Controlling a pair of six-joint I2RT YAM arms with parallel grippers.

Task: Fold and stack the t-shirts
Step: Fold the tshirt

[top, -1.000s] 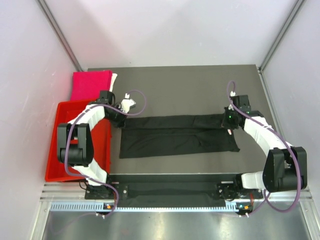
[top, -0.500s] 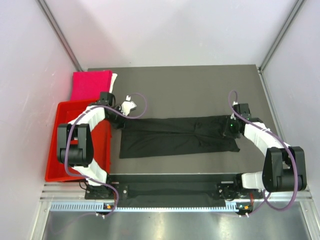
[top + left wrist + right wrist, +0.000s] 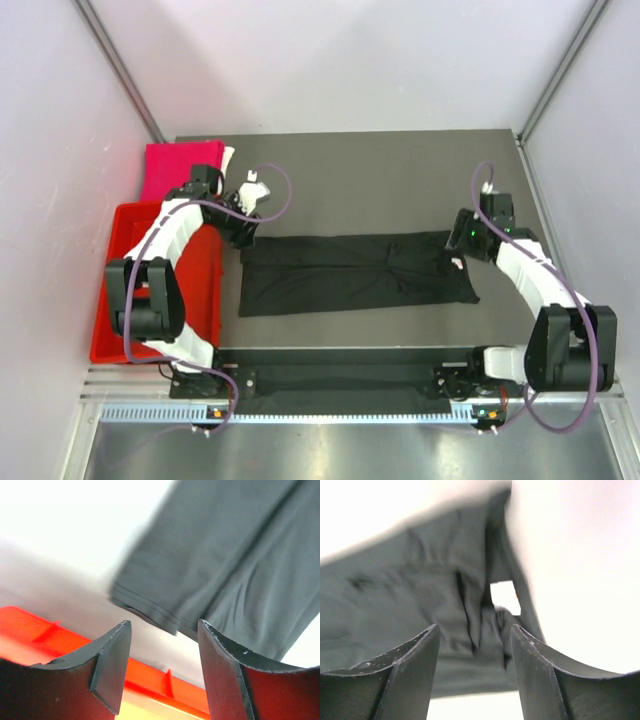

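Observation:
The black t-shirt (image 3: 350,272) lies flat on the table as a long strip folded lengthwise. Its left corner (image 3: 225,555) shows just beyond my left gripper (image 3: 165,630), which stands open and empty above the shirt's left end (image 3: 244,228). Above the shirt's right end hangs my right gripper (image 3: 461,240), also open, with creased black cloth (image 3: 410,595) below the gap between its fingers (image 3: 475,632). The magenta-pink t-shirt (image 3: 180,166) sits folded at the back left, with a white edge (image 3: 228,160) along its right side.
A red plastic tray (image 3: 205,290) stands along the table's left side, under the left arm; its rim (image 3: 50,635) shows below the left fingers. Grey walls close in on both sides and the back. The arm bases sit at the near edge.
Both grippers were shut on the shirt's far edge; they have now opened, let it go and drawn back a little. The shirt lies folded on the table.

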